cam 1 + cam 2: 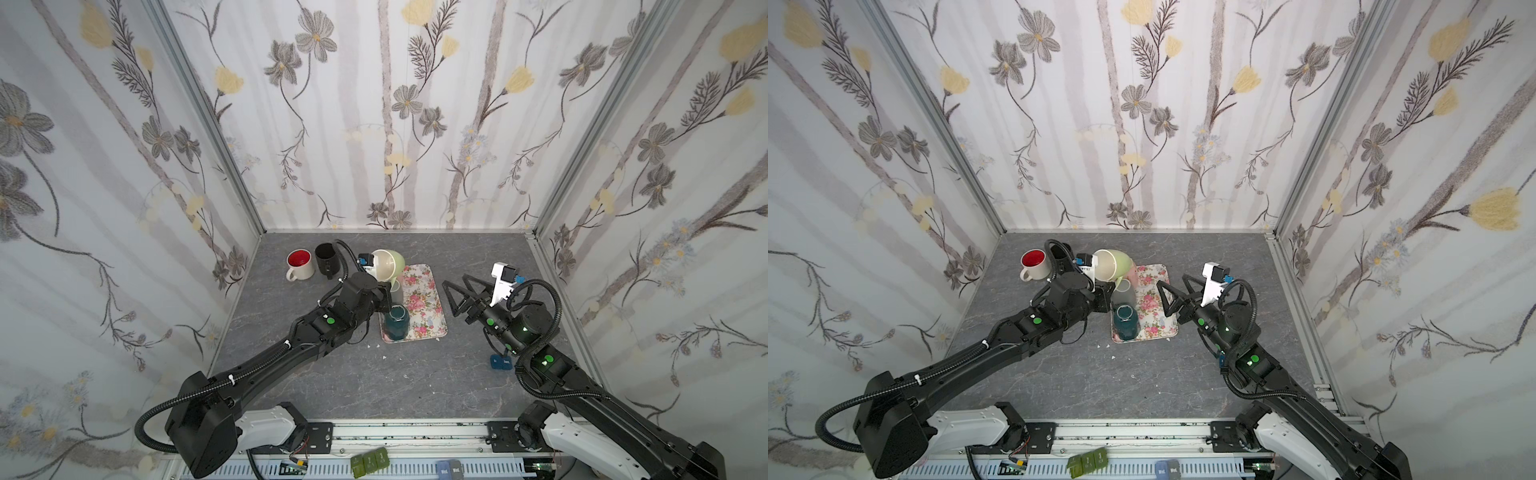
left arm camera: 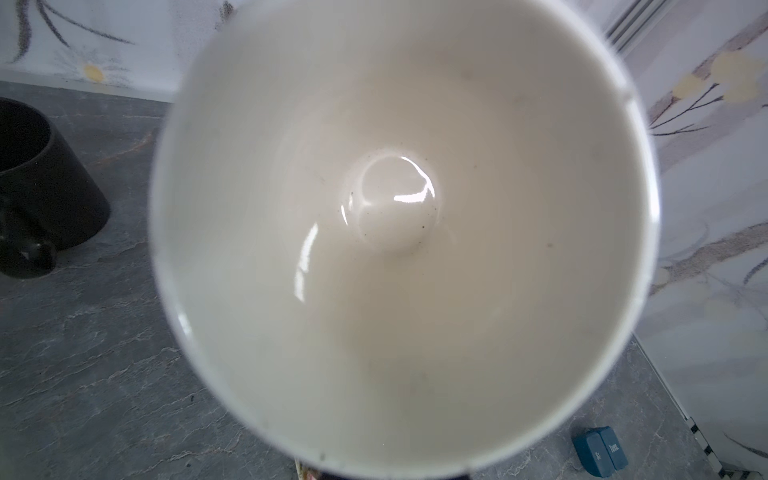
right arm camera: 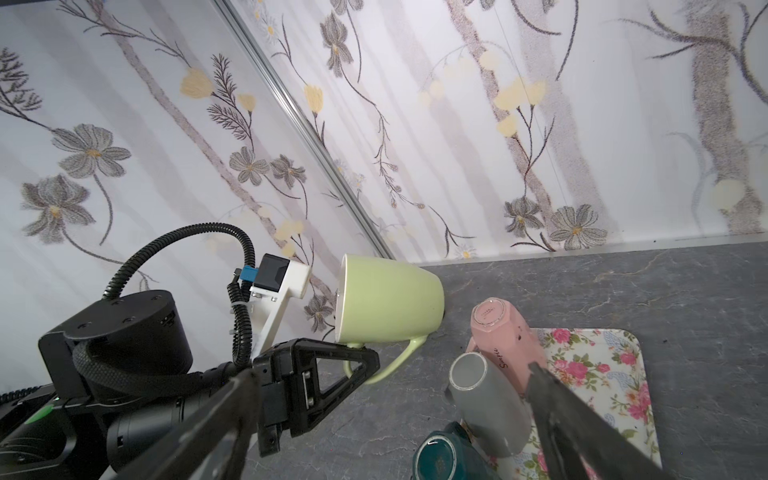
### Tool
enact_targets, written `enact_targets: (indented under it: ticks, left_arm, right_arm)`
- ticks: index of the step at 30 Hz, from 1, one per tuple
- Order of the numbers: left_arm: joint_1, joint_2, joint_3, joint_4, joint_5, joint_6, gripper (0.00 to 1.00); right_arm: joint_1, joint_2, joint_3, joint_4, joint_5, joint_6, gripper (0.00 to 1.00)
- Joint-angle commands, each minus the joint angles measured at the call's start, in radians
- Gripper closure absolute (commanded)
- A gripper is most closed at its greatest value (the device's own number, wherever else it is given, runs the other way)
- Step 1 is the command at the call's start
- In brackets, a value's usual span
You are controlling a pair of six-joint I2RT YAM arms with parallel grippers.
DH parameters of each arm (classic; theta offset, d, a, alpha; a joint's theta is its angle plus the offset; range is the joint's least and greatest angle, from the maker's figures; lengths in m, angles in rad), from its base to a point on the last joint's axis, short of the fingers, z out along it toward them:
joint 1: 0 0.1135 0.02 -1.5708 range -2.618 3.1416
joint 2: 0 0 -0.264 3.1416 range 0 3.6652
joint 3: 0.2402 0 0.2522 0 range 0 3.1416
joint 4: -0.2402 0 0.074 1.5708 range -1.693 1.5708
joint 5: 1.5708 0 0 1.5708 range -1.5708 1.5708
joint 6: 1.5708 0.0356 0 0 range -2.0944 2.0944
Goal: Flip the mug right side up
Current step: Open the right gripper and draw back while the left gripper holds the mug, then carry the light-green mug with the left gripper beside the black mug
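Status | left gripper (image 3: 368,359) clamped on green mug (image 3: 386,299) handle, mug sideways | right gripper (image 1: 455,286) wide open, empty

So the green mug (image 3: 386,299) is pale lime outside, cream inside. The tray (image 1: 424,299) is white with pink roses. Also a pink mug (image 3: 503,332), grey mug (image 3: 486,399), teal mug (image 1: 397,326), black mug (image 1: 325,257), and a cream mug (image 1: 301,271) that's red inside. The table (image 1: 374,374) is dark grey, marble-veined.

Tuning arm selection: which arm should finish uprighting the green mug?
Left. The left gripper is shut on the handle of the mug, holding it raised on its side. The right gripper is open and empty, near the tray.
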Motion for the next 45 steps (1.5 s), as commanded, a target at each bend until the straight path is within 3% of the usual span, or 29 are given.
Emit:
enact_targets:
  ticks: [1,17,26,45]
  left_arm:
    - [0.013,0.028,0.035,0.018,-0.031,-0.018,1.00]
    - [0.180,0.123,0.117,-0.158,-0.149,-0.002,1.00]
    - [0.252,0.203,0.123,-0.184,-0.197,0.013,1.00]
    - [0.275,0.511,0.309,-0.158,-0.211,0.105,1.00]
  right_arm:
    - [0.000,-0.014,-0.008,-0.018,0.052,-0.026,0.00]
    - [-0.007,-0.083,-0.036,-0.019,0.075,-0.011,0.00]
    - [-0.005,-0.134,-0.071,0.047,-0.020,-0.067,0.00]
    - [-0.007,-0.209,-0.113,-0.003,0.001,-0.134,0.00]
